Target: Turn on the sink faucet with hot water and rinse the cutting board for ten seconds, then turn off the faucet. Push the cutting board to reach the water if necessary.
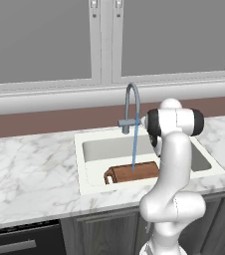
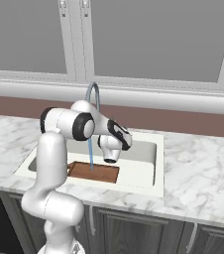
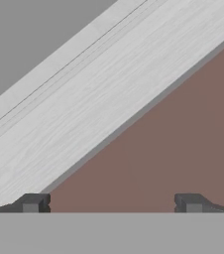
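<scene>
The grey gooseneck sink faucet (image 1: pixel 132 99) (image 2: pixel 94 94) stands behind the cream sink (image 1: pixel 83 167) (image 2: pixel 151 176), its short lever (image 1: pixel 123 122) pointing left. A thin pale-blue stream of water (image 1: pixel 134 149) (image 2: pixel 90 151) falls from the spout onto the reddish-brown cutting board (image 1: pixel 134 173) (image 2: pixel 96 172), which lies flat in the basin's front part. My gripper (image 3: pixel 111 203) is open with nothing between its fingertips (image 3: pixel 32 203). It hovers over the basin to the right of the stream and faces the brown backsplash and white sill. The arm hides part of the board's right end in the left base view.
White grey-veined marble counter (image 1: pixel 30 169) (image 2: pixel 203 168) runs on both sides of the sink. A brown backsplash (image 3: pixel 173 149) and a white window sill (image 3: pixel 84 109) rise behind the faucet. Dark cabinet fronts (image 2: pixel 134 228) sit below the counter.
</scene>
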You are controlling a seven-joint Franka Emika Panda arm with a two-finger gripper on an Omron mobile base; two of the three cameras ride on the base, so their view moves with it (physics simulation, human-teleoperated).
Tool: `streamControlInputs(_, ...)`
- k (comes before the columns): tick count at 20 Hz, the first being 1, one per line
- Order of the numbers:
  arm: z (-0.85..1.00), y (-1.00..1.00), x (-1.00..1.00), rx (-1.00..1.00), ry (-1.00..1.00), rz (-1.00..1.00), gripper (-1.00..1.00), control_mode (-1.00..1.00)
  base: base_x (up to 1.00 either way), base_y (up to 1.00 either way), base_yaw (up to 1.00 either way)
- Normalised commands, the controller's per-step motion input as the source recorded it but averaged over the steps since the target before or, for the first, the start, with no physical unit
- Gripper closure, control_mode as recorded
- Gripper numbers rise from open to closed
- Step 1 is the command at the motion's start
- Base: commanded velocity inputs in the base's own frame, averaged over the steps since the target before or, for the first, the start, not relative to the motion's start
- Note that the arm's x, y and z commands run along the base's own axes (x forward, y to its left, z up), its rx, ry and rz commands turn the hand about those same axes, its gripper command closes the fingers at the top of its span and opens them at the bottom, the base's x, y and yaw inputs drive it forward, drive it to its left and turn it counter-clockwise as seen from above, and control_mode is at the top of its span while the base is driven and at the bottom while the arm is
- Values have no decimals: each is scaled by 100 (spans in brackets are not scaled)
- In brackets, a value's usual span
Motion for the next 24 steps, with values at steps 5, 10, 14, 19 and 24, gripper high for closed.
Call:
streamControlInputs(5, 0, 0, 0, 0, 0, 0, -100, -100, 0, 0, 0)
streamControlInputs(10, 0, 0, 0, 0, 0, 0, -100, -100, 0, 0, 0)
streamControlInputs(14, 0, 0, 0, 0, 0, 0, -100, -100, 0, 0, 0)
streamControlInputs(19, 0, 0, 0, 0, 0, 0, -100, -100, 0, 0, 0)
streamControlInputs(24, -1, 0, 0, 0, 0, 0, -100, -100, 0, 0, 0)
